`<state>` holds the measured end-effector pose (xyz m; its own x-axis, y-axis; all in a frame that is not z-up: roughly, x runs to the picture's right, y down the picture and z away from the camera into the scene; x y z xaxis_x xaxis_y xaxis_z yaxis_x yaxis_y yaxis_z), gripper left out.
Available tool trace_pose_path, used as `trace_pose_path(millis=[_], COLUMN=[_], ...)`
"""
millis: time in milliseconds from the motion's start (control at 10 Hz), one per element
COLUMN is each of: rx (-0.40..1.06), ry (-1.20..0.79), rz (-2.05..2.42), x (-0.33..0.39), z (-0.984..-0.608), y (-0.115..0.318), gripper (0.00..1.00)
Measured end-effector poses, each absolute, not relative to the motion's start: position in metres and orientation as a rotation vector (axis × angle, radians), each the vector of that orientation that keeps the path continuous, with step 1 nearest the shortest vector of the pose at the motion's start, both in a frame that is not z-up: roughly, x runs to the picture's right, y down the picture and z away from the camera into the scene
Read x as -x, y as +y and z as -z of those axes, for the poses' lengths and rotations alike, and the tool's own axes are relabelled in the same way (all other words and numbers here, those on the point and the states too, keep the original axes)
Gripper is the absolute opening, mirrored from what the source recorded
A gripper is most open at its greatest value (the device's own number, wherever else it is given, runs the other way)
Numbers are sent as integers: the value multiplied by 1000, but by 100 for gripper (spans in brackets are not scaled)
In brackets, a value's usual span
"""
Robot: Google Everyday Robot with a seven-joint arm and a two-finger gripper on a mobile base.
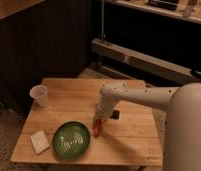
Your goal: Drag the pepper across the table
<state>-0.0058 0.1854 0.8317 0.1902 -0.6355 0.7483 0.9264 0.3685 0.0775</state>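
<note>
The red-orange pepper (pixel 97 128) lies on the light wooden table (pixel 69 102), just right of the green plate (pixel 71 140). My gripper (pixel 99 119) is at the end of the white arm, pointing down, right at the pepper's upper end. The arm reaches in from the right and hides the gripper's tips.
A clear plastic cup (pixel 39 95) stands at the table's left edge. A white sponge-like block (pixel 40 141) lies at the front left corner. A small dark object (pixel 114 115) lies next to the gripper. A metal shelf rail (pixel 144 60) runs behind the table.
</note>
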Motion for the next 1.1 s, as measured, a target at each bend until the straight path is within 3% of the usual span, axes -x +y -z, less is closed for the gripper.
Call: trace_pose_path(millis=[1100], rx=[403], ry=[-815], rz=[1187], x=[-6], z=[-830], y=[199], gripper=[0])
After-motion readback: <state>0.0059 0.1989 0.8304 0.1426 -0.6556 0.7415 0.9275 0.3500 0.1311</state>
